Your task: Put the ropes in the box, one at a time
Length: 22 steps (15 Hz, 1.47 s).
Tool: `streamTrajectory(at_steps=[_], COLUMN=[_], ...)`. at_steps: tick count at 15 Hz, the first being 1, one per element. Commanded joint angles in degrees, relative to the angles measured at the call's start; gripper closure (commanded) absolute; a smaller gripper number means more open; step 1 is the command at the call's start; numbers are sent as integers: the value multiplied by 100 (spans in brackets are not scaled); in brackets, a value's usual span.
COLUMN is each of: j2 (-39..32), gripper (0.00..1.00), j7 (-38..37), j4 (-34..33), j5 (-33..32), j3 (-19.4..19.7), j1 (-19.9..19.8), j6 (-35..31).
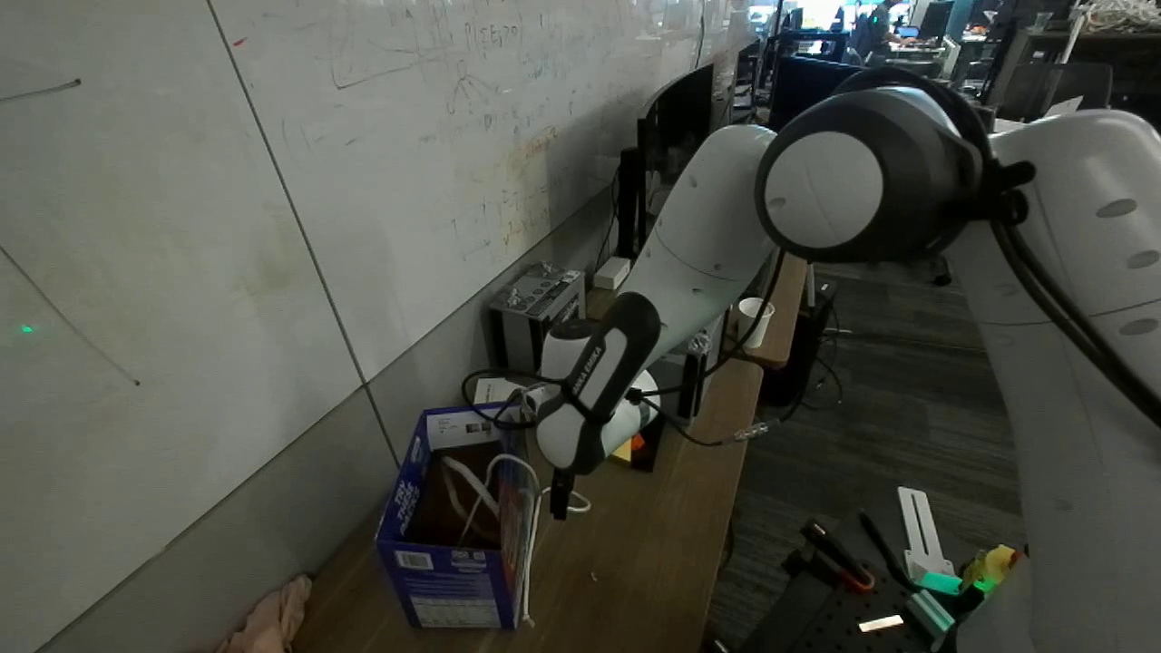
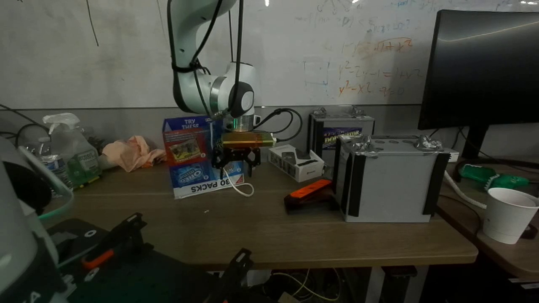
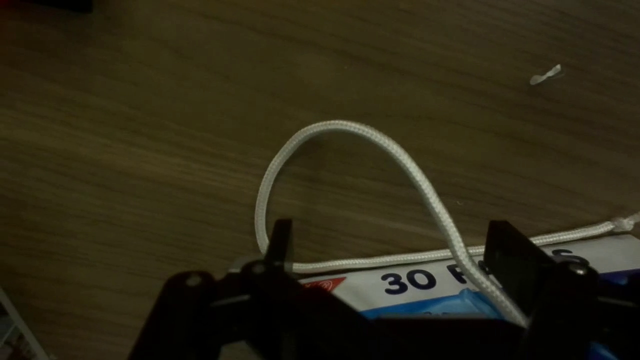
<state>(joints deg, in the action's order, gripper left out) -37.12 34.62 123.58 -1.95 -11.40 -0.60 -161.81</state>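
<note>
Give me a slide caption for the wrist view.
Beyond the open gripper, a white rope, not yet gripped, loops beside the printed box.

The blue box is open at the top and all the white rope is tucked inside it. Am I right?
Not quite: the white rope isn't all inside. The wrist view shows a loop of it outside, and in an exterior view some hangs over the side of the blue box. The box's top is open, as you said.
</note>
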Motion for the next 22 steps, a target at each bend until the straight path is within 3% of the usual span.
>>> streamTrajectory(at_steps=[1,10,18,22], j2=[-69,-78,517,1588], gripper=[30,98,99,99], j7=[-352,-610,-1016,-1596], j4=[-195,-282,20,569], j5=[-283,-406,-180,82], j3=[40,-6,-129,-226], j1=[19,-22,-28,87], j6=[194,483,1008,1194])
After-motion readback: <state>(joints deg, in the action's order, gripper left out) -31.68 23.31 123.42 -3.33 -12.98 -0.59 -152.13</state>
